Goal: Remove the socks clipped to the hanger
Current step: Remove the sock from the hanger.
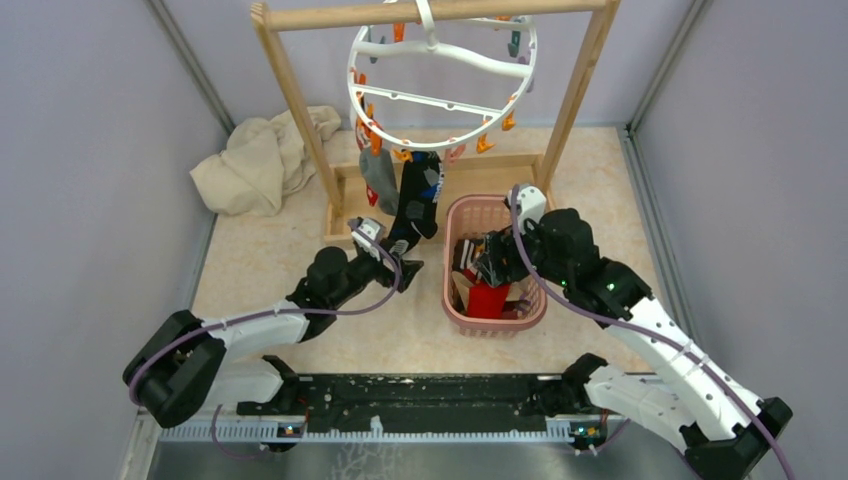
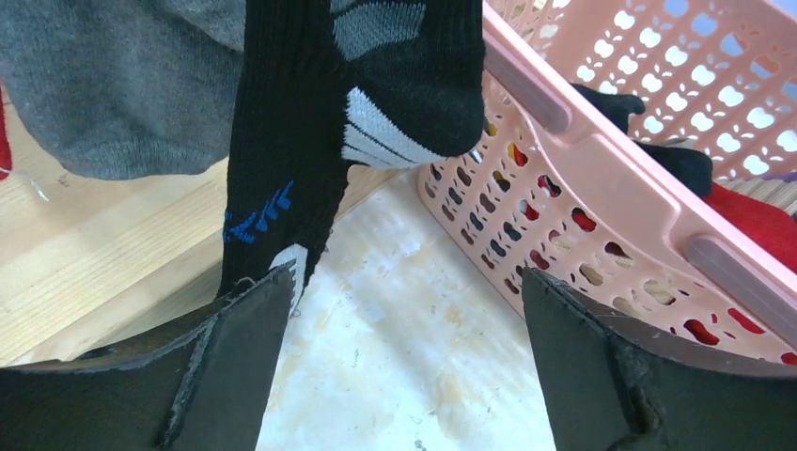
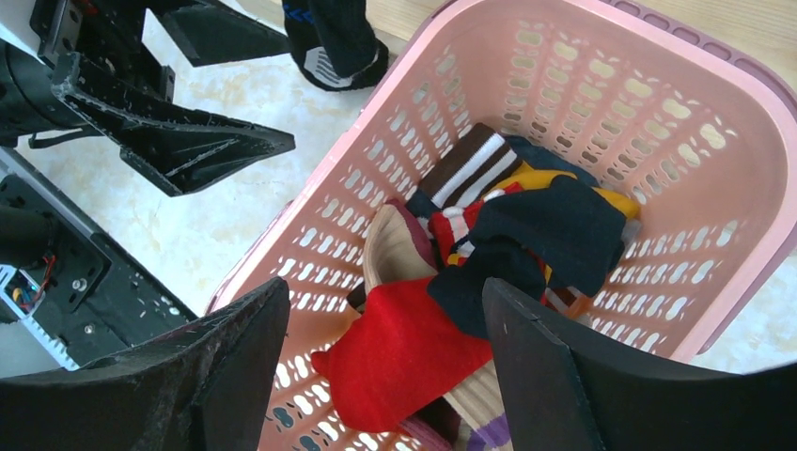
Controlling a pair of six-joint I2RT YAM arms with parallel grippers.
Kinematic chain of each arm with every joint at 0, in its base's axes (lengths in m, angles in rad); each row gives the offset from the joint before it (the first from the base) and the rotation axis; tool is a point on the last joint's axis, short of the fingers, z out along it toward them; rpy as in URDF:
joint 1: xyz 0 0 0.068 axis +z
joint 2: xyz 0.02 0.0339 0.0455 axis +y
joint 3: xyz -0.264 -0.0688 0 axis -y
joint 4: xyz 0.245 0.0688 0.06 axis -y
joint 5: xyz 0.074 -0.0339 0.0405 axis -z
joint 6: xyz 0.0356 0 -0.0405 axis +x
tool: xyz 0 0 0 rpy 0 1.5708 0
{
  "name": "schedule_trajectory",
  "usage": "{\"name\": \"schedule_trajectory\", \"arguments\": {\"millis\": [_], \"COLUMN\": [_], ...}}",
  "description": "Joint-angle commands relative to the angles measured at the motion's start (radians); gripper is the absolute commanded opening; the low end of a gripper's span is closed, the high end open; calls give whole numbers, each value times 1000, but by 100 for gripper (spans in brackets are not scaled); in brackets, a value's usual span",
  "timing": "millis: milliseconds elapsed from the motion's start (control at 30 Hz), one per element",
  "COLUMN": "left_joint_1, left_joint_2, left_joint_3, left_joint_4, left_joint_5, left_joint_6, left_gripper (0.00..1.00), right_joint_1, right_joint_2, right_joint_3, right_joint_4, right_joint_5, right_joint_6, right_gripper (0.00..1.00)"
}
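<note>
— How's the left gripper (image 2: 404, 282)?
— Fingers spread wide, grasping nothing. The black sock (image 2: 310, 141) hangs from the hanger (image 1: 440, 75), just beside one finger.
— And the right gripper (image 3: 385, 301)?
— Spread too, empty, above socks (image 3: 554, 235) piled in the pink basket (image 3: 658, 122).

Left gripper (image 2: 406, 282) jaws are spread wide, nothing between them but bare table (image 2: 395, 376). A black sock (image 2: 310, 141) with white and blue marks hangs down just beside one of the fingers (image 2: 235, 357). There's a grey sock (image 2: 122, 85) next to it and the pink basket (image 2: 601, 178) is off to the right
</note>
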Motion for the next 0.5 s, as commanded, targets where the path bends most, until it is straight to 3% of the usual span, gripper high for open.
{"name": "schedule_trajectory", "arguments": {"millis": [0, 367, 467], "left_joint_1": [32, 305, 316], "left_joint_2": [1, 30, 97], "left_joint_3": [-17, -29, 38], "left_joint_4": [81, 147, 144], "left_joint_5": [24, 405, 498], "left_joint_6": [-13, -191, -192], "left_gripper": [99, 99, 99], "right_joint_1": [9, 8, 9], "right_joint_2": [-36, -61, -61], "right_joint_3": [-20, -63, -69], "right_joint_4": [19, 80, 91], "right_joint_5": [-9, -55, -67], "right_joint_6": [4, 17, 23], "right_gripper": [76, 76, 76]}}
